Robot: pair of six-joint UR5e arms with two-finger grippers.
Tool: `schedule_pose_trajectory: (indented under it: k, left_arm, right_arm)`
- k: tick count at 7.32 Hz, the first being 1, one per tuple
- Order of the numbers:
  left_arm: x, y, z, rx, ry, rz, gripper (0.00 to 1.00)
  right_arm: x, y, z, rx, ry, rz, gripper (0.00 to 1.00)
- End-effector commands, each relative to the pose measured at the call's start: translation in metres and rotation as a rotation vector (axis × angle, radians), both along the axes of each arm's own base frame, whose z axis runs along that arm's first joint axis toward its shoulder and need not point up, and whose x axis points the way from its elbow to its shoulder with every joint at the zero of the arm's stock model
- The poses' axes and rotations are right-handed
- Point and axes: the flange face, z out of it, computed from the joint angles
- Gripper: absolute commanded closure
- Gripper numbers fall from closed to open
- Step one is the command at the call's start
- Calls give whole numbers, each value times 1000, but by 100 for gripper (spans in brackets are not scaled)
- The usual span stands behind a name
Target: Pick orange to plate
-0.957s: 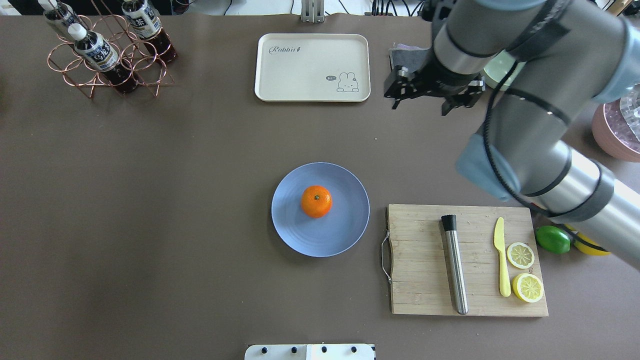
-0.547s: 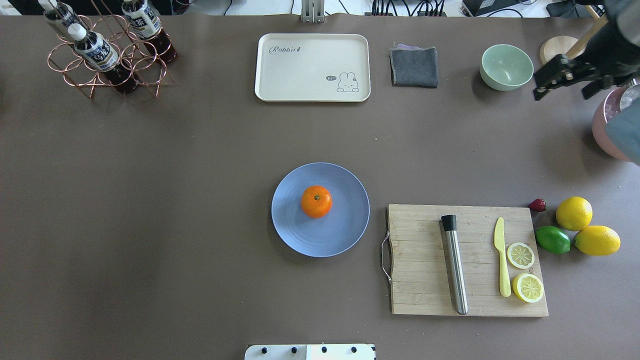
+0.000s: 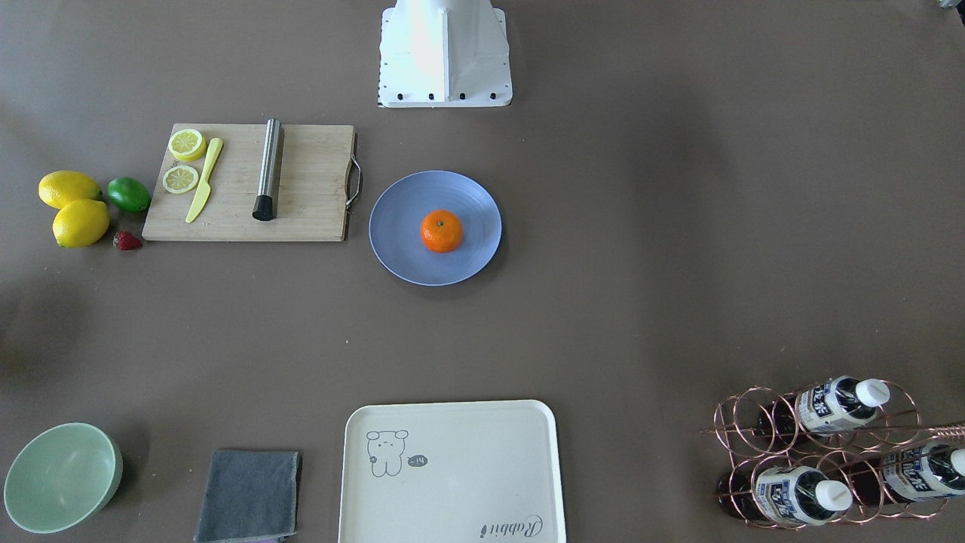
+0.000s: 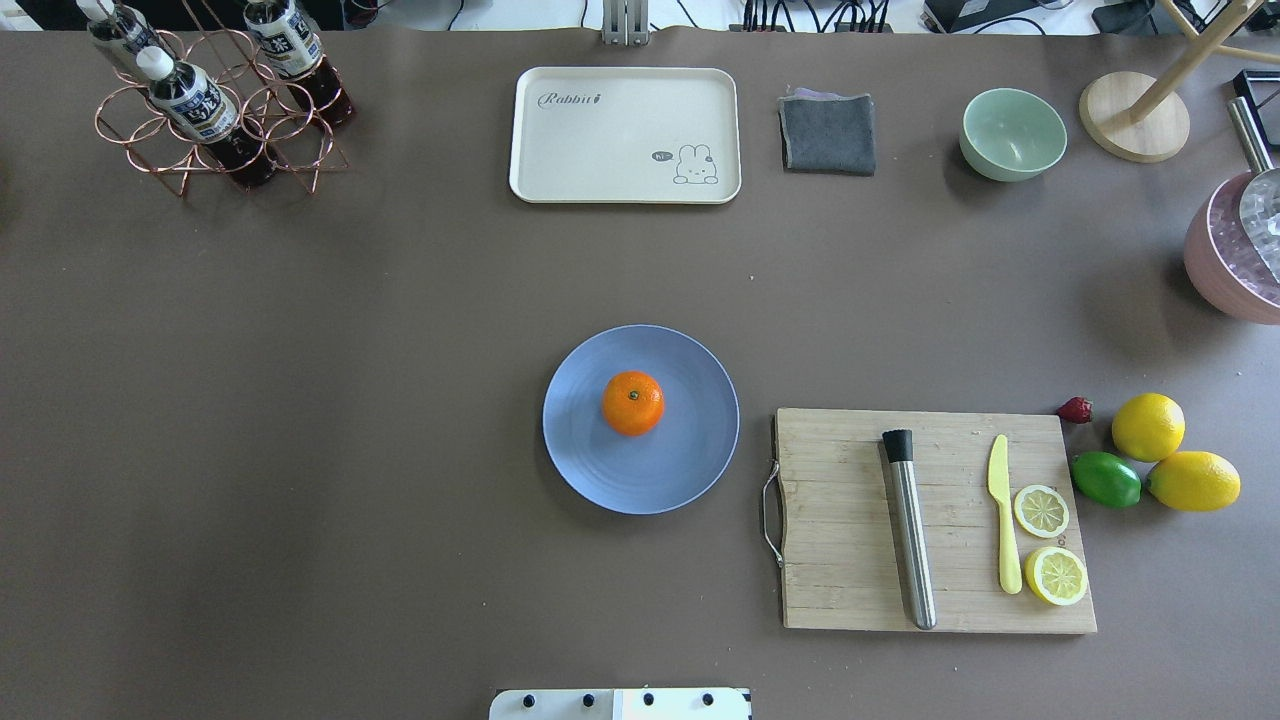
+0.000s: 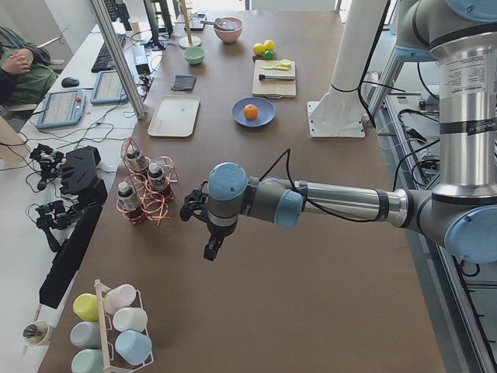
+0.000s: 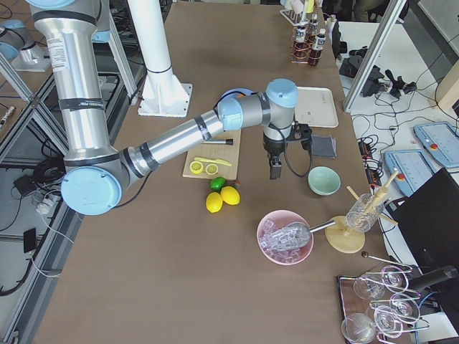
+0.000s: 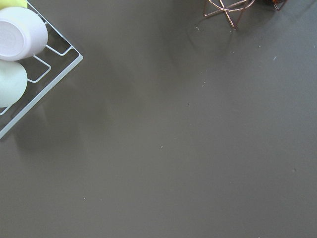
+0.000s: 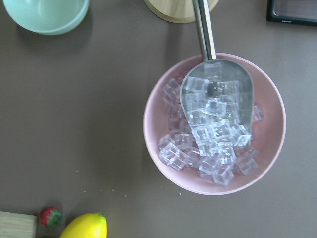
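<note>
The orange (image 4: 632,402) rests upright near the middle of the pale blue plate (image 4: 690,460), stem dot facing up; the front view shows the same orange (image 3: 442,230) on the plate (image 3: 399,241). Neither gripper is near it. The left gripper (image 5: 210,250) hangs over bare table beside the bottle rack, far from the plate (image 5: 265,118). The right gripper (image 6: 275,173) points down between the lemons and the mint bowl. Both show only in the side views, and both are open.
A cutting board (image 4: 850,520) with a muddler (image 4: 908,530), yellow knife and lemon slices lies right of the plate. Lemons (image 4: 1148,427), a lime and a strawberry sit beyond it. A cream tray (image 4: 625,135), grey cloth, mint bowl (image 4: 1012,134), pink ice bowl (image 8: 158,129) and bottle rack (image 4: 215,100) line the edges.
The right arm has swung rightward out of the overhead view, uncovering the cloth, mint bowl and lemons. Orange and plate have not moved.
</note>
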Motion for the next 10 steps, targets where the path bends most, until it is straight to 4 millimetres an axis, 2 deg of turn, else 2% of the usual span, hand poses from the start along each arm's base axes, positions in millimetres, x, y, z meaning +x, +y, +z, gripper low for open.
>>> schedule_pose_trajectory:
  k: [1, 3, 10]
  left_arm:
    - [1, -1, 7, -1, 10, 8, 2]
    - [1, -2, 16, -13, 5, 10, 2]
    - [0, -8, 14, -13, -11, 3, 2]
  right_arm:
    - [35, 46, 69, -45, -26, -3, 0]
    - [44, 53, 72, -37, -31, 14, 0]
    - [44, 46, 61, -23, -41, 24, 0]
